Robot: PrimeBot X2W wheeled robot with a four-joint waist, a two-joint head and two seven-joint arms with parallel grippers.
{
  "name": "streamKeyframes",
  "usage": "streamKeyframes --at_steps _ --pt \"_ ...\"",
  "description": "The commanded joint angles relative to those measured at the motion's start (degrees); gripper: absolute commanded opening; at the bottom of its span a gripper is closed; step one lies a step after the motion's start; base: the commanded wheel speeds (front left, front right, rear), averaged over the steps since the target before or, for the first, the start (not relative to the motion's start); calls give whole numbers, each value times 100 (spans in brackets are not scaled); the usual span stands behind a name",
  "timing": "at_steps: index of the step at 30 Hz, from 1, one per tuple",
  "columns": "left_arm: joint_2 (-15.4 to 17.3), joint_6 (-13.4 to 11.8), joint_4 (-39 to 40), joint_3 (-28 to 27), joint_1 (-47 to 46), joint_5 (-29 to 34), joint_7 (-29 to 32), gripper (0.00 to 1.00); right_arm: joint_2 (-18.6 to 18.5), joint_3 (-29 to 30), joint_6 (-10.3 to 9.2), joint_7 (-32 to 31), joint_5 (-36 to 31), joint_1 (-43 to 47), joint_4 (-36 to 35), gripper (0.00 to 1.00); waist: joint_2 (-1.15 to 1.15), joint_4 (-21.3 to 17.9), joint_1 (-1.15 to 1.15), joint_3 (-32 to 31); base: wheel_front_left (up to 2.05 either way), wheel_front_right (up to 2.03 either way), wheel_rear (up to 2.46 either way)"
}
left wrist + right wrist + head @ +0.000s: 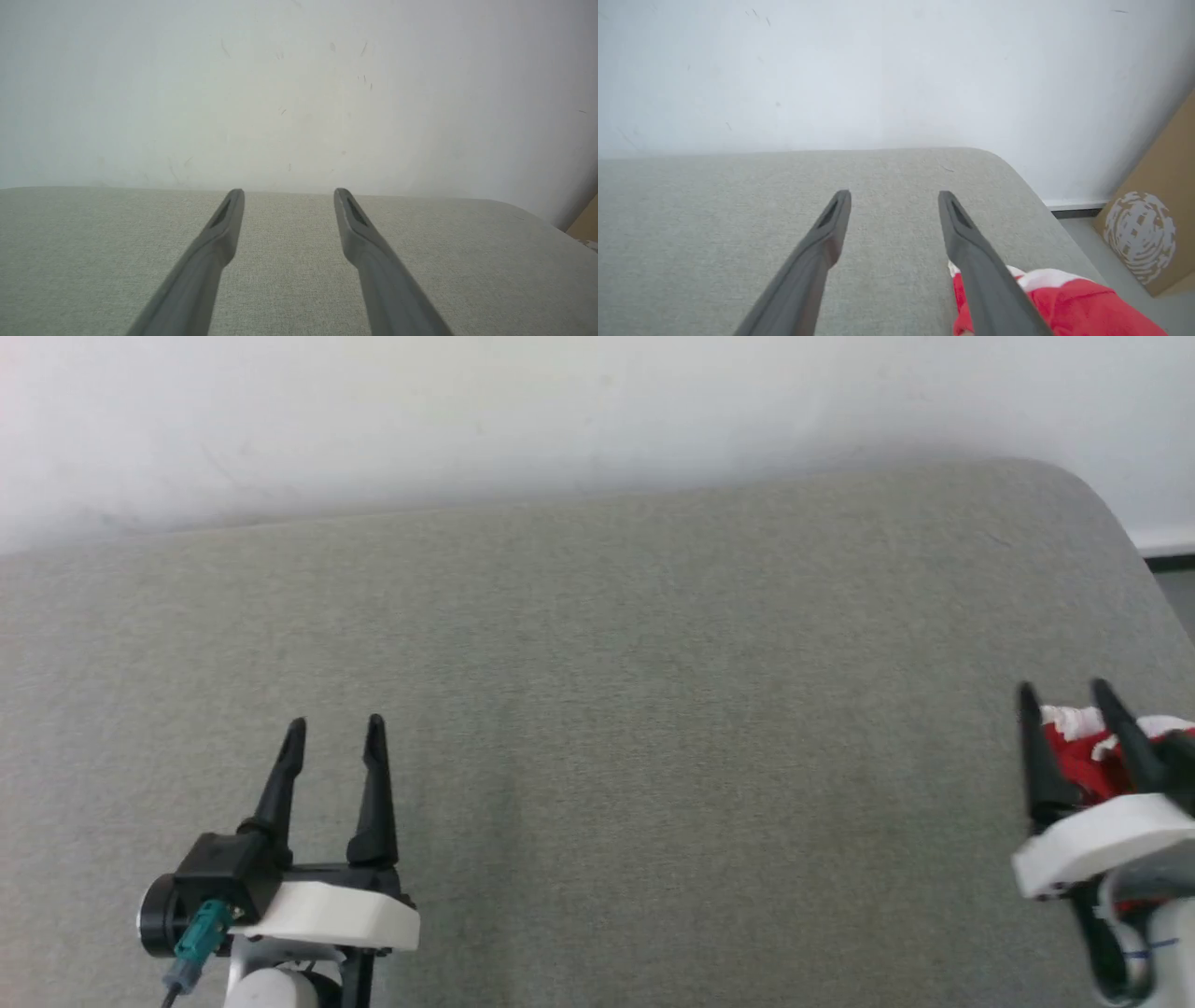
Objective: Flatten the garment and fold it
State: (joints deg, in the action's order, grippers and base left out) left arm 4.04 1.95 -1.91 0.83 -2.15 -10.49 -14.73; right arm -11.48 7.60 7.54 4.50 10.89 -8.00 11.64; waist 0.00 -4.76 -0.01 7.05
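Observation:
The garment (1083, 747), bright red with white trim, lies bunched at the right edge of the grey cushion, partly behind my right gripper (1064, 691). That gripper is open, nothing between its fingers. In the right wrist view the garment (1069, 303) sits low and to the right of my right gripper (894, 193), under its right finger. My left gripper (336, 723) stands open over bare cushion at the lower left, far from the garment. In the left wrist view my left gripper (287, 191) holds nothing.
The grey fabric cushion (597, 644) spans the view, with a rounded far-right corner and a white wall behind it. A brown cardboard box (1153, 224) with a white print stands on the floor to the right of the cushion.

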Motion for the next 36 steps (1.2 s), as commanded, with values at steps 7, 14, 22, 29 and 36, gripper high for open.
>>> streamKeyframes --at_steps 7,14,22,29,36 --pt "245 -29 -220 -236 240 84 -27 100 549 -603 -5 -7 -149 431 -945 100 0 365 1 -313 0 0 0" --pt "379 28 -499 -183 488 168 -27 100 749 -727 -5 -143 -288 1052 -1390 100 0 380 1 -519 0 0 0" --pt "317 18 -605 -81 601 205 -27 100 836 -638 -5 -200 -506 1444 -1593 100 0 371 1 -606 0 0 0" --pt "316 34 -724 -63 556 148 6 0 829 -682 -1 -202 -486 1446 -1604 0 0 376 1 -628 0 0 0" --pt "301 27 -689 -65 543 175 61 0 827 -683 -1 -211 -507 1422 -1586 0 0 379 1 -632 0 0 0"
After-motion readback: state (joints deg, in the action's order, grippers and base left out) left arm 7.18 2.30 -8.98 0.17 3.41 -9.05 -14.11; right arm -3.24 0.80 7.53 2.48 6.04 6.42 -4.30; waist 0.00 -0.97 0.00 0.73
